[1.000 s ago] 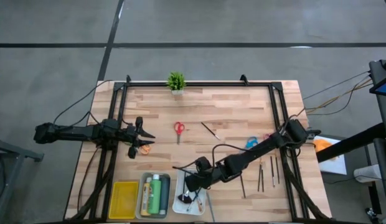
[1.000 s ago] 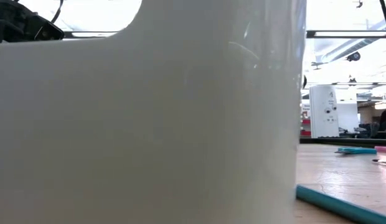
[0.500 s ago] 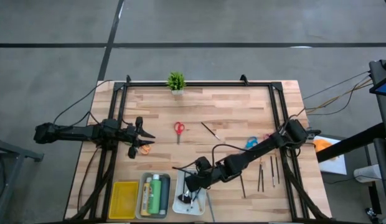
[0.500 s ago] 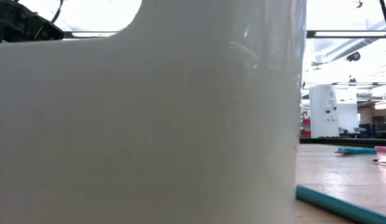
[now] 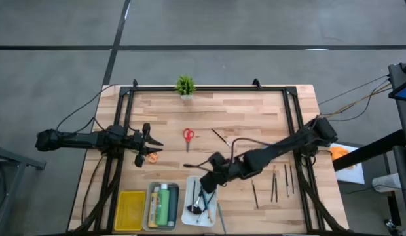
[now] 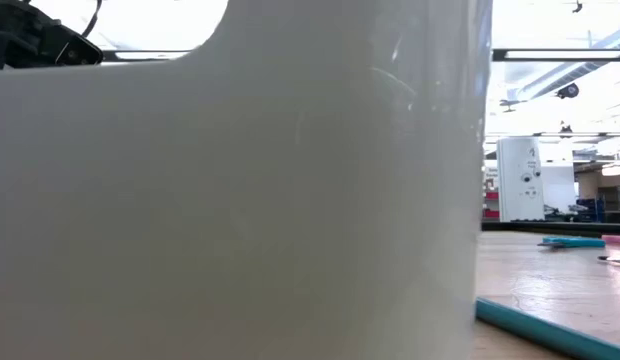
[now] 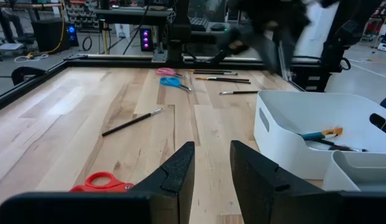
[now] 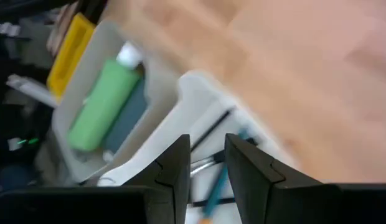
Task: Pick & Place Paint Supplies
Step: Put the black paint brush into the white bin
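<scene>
the right gripper [image 5: 204, 187] hangs just above the far end of the white tray [image 5: 189, 214], at the near edge of the table [image 5: 249, 115]. its fingers [image 8: 174, 171] stand a narrow gap apart with nothing between them, as the right wrist view shows. inside the tray lie a teal-handled brush [image 5: 197, 198] and some thin dark brushes, though how many is hard to make out. beside it the grey tray [image 5: 150, 204] holds a green paint bottle [image 5: 164, 204] and a grey-blue one.

what is left lies away from this gripper: a group of thin dark brushes [image 5: 275, 183] to its right, near the table's right rail, their long axes running near to far; one more dark brush [image 5: 221, 137] lies slantwise farther up the table, with red scissors [image 5: 188, 136] beside it and blue scissors [image 5: 264, 151] partly hidden by the right arm. the right arm is the nearer to the brush group, but the lone slantwise brush looks its likeliest next reach.

the left gripper [image 5: 145, 141] waits at the table's left side, fingers [image 7: 178, 175] slightly parted and empty, with orange scissors [image 5: 151, 157] just beside it.

the low view is almost wholly blocked by a white tray wall.
</scene>
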`<state>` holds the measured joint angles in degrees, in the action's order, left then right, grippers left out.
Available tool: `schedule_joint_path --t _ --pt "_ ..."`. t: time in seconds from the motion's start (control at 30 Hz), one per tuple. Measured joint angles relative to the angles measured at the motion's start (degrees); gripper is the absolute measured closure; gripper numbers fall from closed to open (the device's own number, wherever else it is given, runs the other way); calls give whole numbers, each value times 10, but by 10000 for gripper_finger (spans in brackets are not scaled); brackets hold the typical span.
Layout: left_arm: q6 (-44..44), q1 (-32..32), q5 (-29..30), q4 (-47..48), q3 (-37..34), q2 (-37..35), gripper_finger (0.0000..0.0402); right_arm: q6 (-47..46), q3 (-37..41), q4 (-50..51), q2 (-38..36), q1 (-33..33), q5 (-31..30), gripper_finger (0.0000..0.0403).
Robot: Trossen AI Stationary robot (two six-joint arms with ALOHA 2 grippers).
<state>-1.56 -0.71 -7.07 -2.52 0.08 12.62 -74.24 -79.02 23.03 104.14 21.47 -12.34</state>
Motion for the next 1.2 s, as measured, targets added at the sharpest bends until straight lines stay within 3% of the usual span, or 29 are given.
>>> schedule_joint_path --t 0.4,0.8,1.2 --pt "0 0 0 3 0 5 297 101 0 236 -94 -101 -18 305" --pt "0 0 0 2 0 7 297 343 0 262 -58 -211 23 305" --pt "0 0 0 2 0 7 297 471 6 255 9 -283 83 305"
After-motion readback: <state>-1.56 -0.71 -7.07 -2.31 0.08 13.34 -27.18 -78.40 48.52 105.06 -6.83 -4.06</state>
